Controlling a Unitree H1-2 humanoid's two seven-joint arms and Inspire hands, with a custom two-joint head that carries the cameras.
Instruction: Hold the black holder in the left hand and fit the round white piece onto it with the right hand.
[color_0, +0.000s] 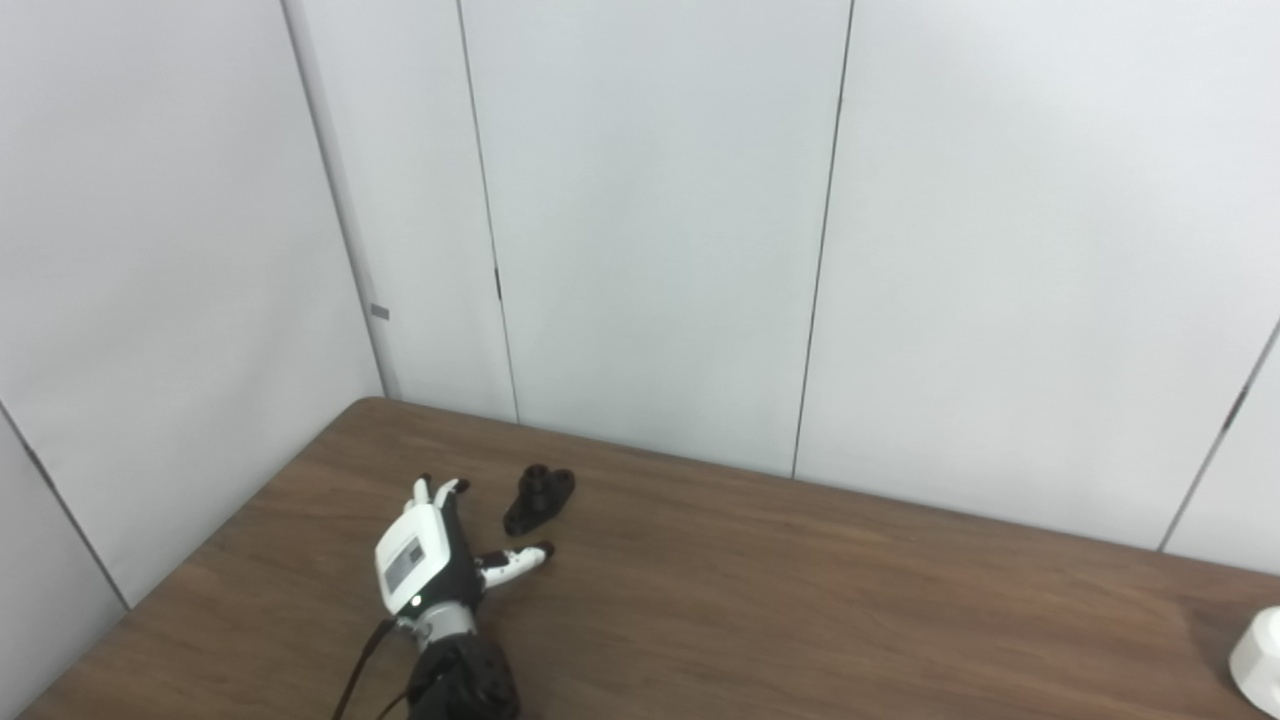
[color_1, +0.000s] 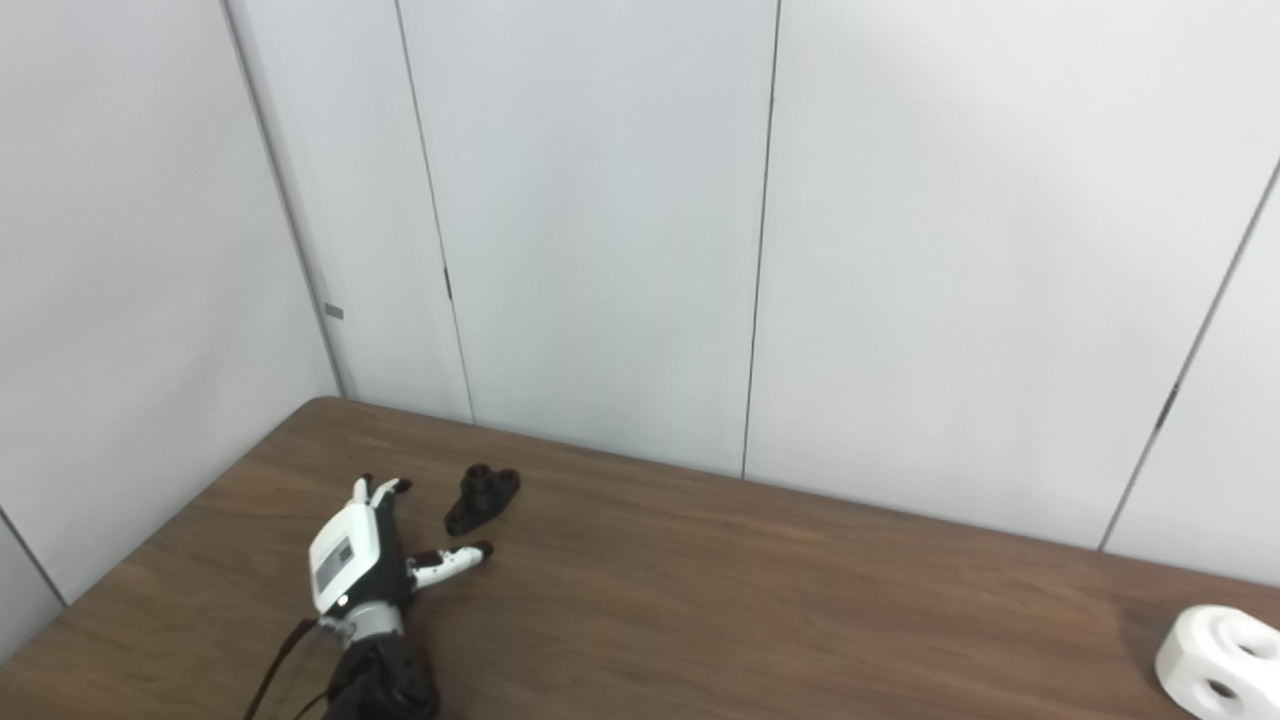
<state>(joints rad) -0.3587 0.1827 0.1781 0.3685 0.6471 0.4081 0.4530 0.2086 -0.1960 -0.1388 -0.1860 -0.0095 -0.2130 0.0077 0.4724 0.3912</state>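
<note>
The left hand (color_0: 425, 555) rests low over the counter (color_0: 800, 600), fingers (color_0: 440, 490) spread apart and holding nothing. The black holder (color_0: 538, 497) lies just beyond the thumb, not touching it. The round white piece (color_1: 1220, 662) sits far right of the holder.

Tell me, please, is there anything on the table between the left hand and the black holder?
Nothing visible. The left hand is open beside the black holder, with only bare table between them. The round white piece lies far off at the right edge, well clear of that path.
</note>
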